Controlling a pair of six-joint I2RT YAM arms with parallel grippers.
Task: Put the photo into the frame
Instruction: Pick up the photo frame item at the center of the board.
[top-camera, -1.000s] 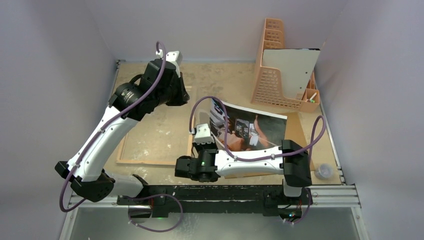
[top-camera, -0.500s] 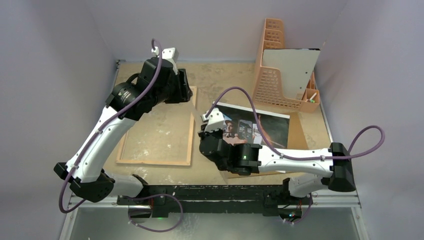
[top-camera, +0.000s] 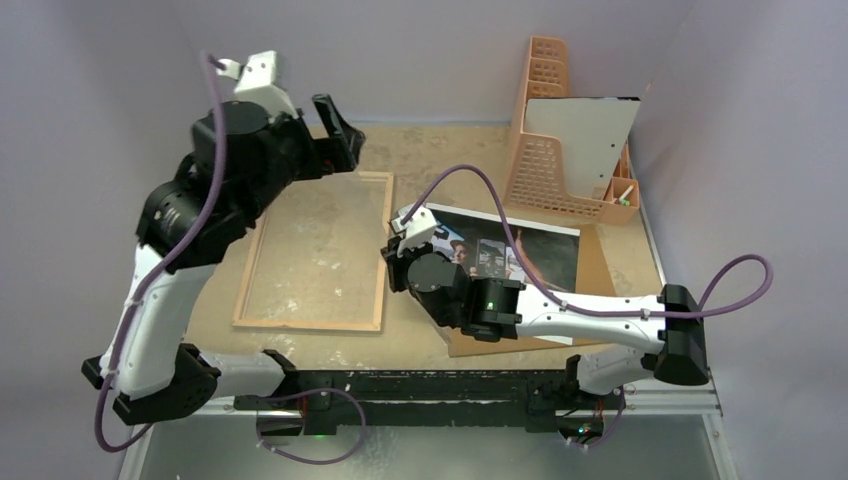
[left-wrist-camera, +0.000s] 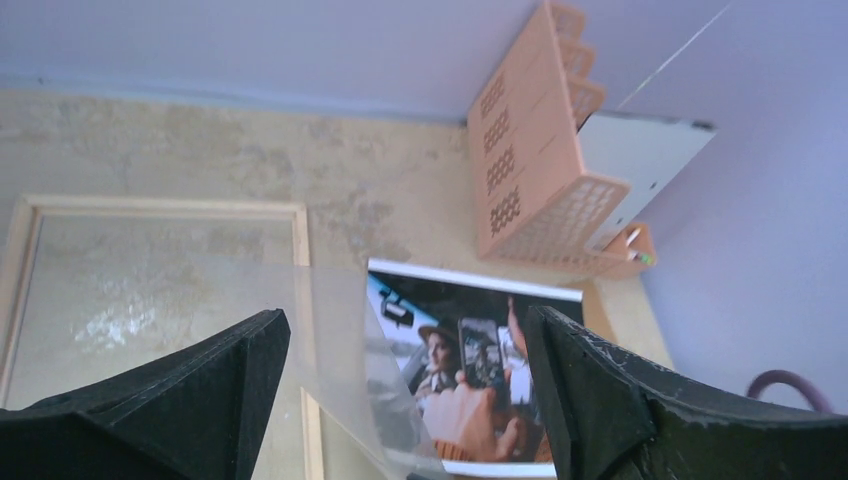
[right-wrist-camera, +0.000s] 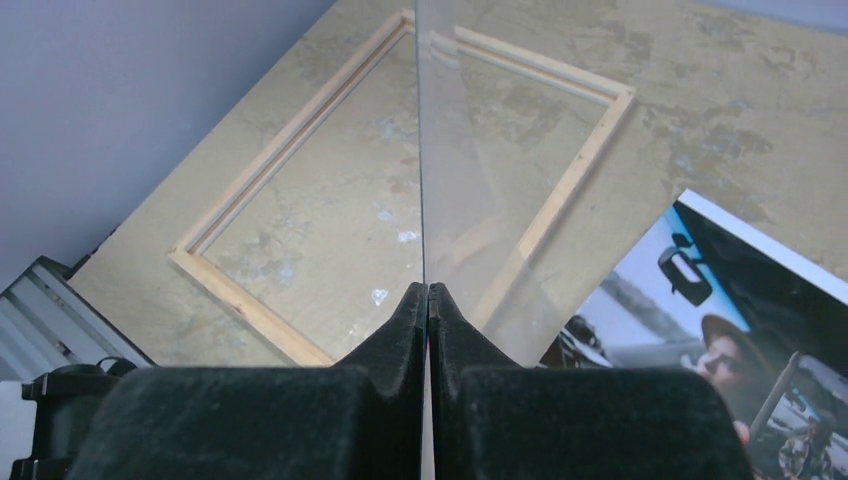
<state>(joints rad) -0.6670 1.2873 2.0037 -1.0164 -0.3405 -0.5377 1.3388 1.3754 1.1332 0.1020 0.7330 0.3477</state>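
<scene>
The frame (top-camera: 312, 325) lies flat on the table's left half, its light wood rim up; it also shows in the left wrist view (left-wrist-camera: 300, 260) and the right wrist view (right-wrist-camera: 240, 300). A clear pane (right-wrist-camera: 450, 200) stands on edge over the frame's right side, with my right gripper (right-wrist-camera: 428, 290) shut on its near edge. The same pane shows as a hazy sheet (left-wrist-camera: 335, 350). My left gripper (top-camera: 335, 125) hangs open above the frame's far edge, holding nothing. The photo (top-camera: 520, 250) lies face up on a brown backing board (top-camera: 595, 275), to the right of the frame.
A peach mesh organizer (top-camera: 545, 150) stands at the back right with a white board (top-camera: 580, 130) leaning in it. Purple walls close in the table on three sides. The right arm (top-camera: 590, 320) stretches across the near right part.
My left gripper has opened, let go of the clear pane and lifted up and back to the left. My right gripper has swung in and shut on the pane's near edge.
</scene>
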